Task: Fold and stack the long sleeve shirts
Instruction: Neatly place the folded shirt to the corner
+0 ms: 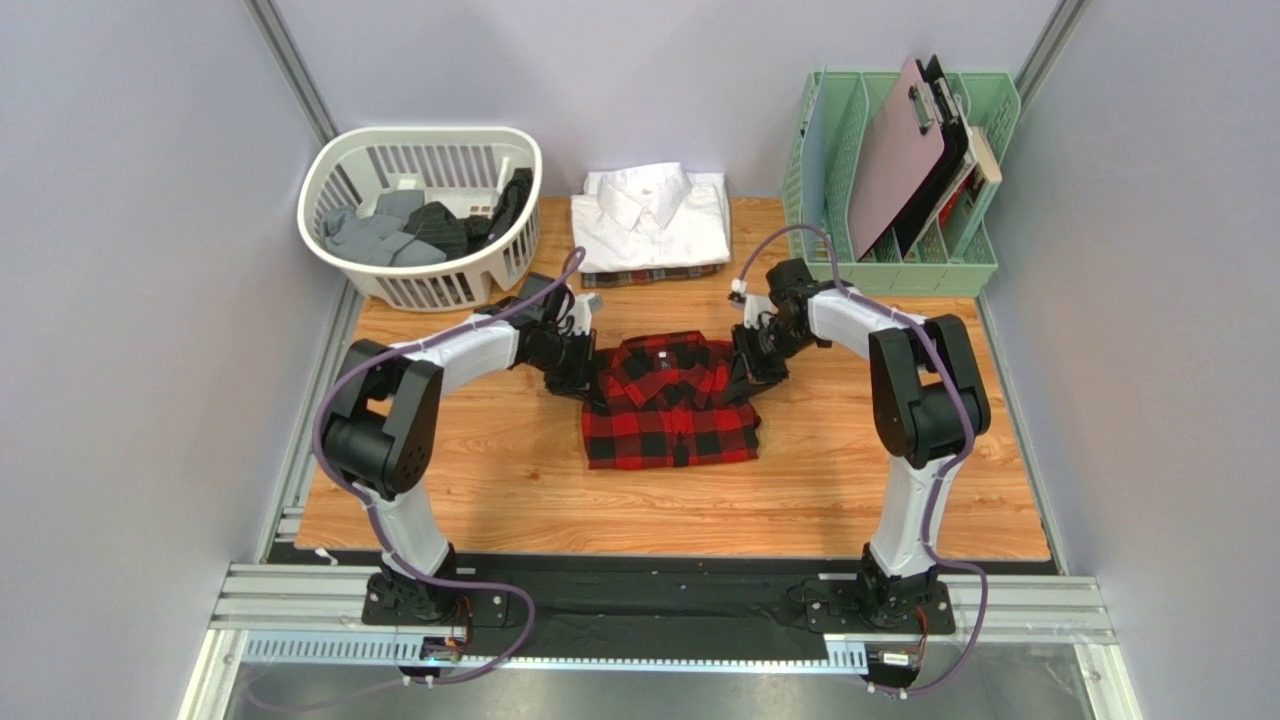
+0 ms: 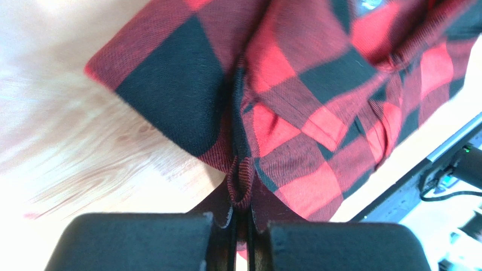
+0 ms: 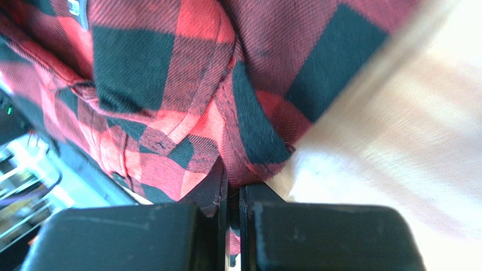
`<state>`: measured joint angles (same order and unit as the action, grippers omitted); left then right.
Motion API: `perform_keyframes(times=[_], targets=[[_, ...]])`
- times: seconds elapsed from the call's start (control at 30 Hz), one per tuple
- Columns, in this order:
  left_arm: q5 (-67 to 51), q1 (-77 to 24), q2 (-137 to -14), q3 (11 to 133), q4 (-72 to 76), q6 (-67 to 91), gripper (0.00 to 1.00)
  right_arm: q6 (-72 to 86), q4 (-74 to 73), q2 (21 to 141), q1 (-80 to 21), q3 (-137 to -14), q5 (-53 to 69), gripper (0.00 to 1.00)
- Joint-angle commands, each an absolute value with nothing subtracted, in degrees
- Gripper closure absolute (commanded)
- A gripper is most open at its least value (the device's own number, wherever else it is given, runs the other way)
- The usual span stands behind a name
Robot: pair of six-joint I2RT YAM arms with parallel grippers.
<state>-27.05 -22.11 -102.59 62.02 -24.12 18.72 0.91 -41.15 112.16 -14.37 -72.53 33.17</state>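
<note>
**Checked shirt** (image 1: 669, 408): red and black, folded into a compact rectangle with the collar towards the back. It lies in the middle of the table (image 1: 451, 495), between the two arms. We hold it at the middle of both sides.

**Left gripper** (image 2: 240, 223): closed on a pinch of cloth at the left edge.

**Right gripper** (image 3: 233, 206): closed likewise on the right edge.

**White shirt** (image 1: 657, 218): folded, at the back of the table. It rests on a plaid shirt (image 1: 646, 276), of which only a front strip shows. We judge this to be the stack the checked one joins.

**Handling note:** we would raise both sides together and level. We would keep them evenly apart so the fold neither sags nor opens, then set the shirt down square on the white one.

**Also present:** a white basket (image 1: 436, 282) of dark clothes (image 1: 421, 225), back left, and a green rack (image 1: 902, 278) holding clipboards (image 1: 909, 150), back right.
</note>
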Motion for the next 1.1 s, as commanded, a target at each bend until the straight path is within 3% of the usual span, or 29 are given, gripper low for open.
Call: perform_keyframes(times=[0.0, 0.5, 0.83, 1.07], targets=[[-19.9, -21.6, -96.1, 66.2, -28.6, 13.2, 1.00, 1.1, -39.5, 107.3, -13.8, -80.4, 24.7, 1.00], [-14.6, -20.7, -99.6, 88.6, -28.8, 4.7, 1.00, 0.2, -41.6, 110.0, -13.7, -104.6, 20.4, 1.00], [-6.0, -19.5, -113.8, 111.6, -22.5, -2.8, 1.00, -1.6, -36.1, 122.9, -13.8, -126.1, 16.3, 1.00], [-4.7, -17.2, -121.7, 118.6, -19.4, -3.7, 1.00, -2.3, -30.5, 131.5, -13.9, -136.0, 15.1, 1.00]])
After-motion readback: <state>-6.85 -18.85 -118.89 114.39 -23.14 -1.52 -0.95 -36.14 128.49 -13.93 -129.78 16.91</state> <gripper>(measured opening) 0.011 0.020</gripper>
